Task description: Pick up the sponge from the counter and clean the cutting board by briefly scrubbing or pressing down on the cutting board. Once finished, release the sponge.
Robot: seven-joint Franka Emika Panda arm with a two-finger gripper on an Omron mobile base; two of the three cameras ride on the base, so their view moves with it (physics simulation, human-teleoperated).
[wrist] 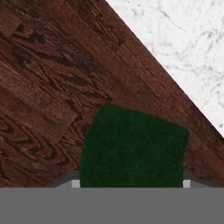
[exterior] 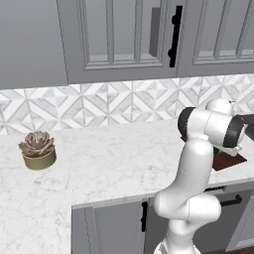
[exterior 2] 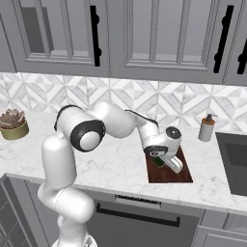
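Counter (exterior 2: 120, 166): white marble. Carries cutting board (exterior 2: 181, 173) near front edge, potted plant (exterior 2: 13, 124) far left, soap dispenser (exterior 2: 207, 128) beside sink (exterior 2: 234, 161).

Dark grainy wood cutting board (wrist: 48, 74), fuzzy matt sponge (wrist: 133, 146) (green), veined marble counter (wrist: 183, 48)

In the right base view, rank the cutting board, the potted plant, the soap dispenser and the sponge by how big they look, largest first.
1. cutting board
2. potted plant
3. soap dispenser
4. sponge, mostly hidden under the gripper, so its rank is unsure.
The plant and dispenser look close in size.
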